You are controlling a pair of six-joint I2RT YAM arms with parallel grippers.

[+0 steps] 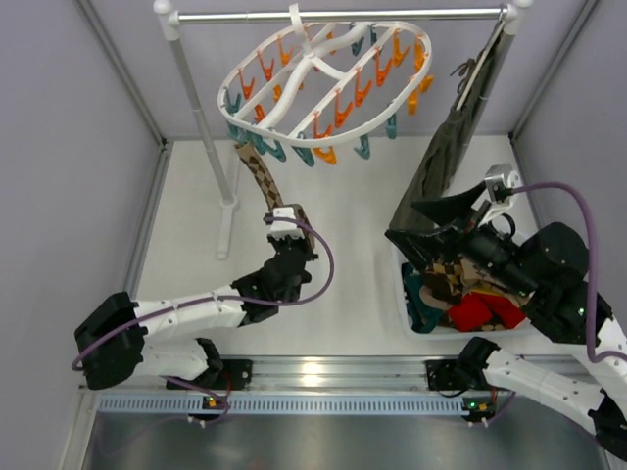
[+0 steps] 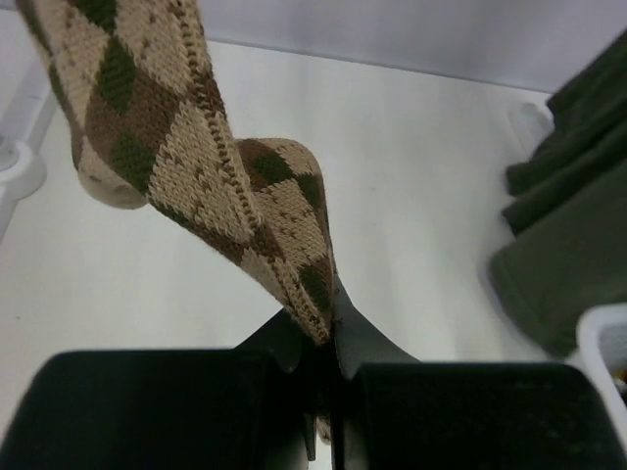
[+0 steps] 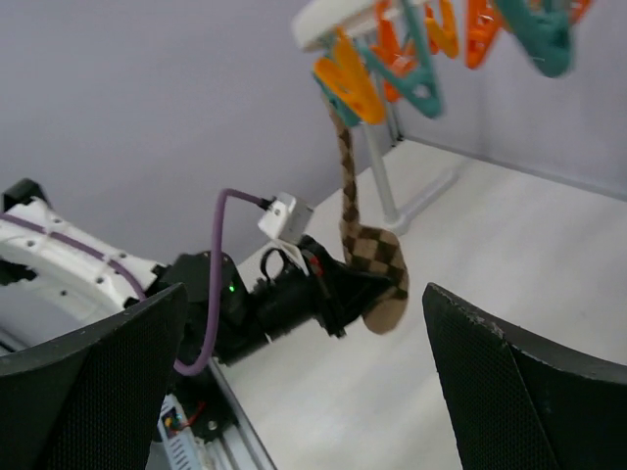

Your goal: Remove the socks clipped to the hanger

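Note:
The white oval hanger (image 1: 323, 73) with orange and teal clips hangs from the rail at the back. One tan and brown argyle sock (image 1: 260, 176) dangles from a clip on its left side. My left gripper (image 1: 284, 217) is shut on the sock's lower end. In the left wrist view the sock (image 2: 176, 147) runs down into the closed jaws of the left gripper (image 2: 328, 343). My right gripper (image 1: 426, 227) stands open and empty over the basket. The right wrist view shows that same sock (image 3: 367, 255), pinched by the left gripper (image 3: 377, 289), between the wide-apart fingers (image 3: 529, 392).
A white basket (image 1: 404, 294) at the right holds patterned socks plus red and teal clothes. A long olive-green garment (image 1: 451, 157) hangs from the metal rail (image 1: 333, 15) at the right. The rail's left white post (image 1: 201, 117) stands to the left of the sock.

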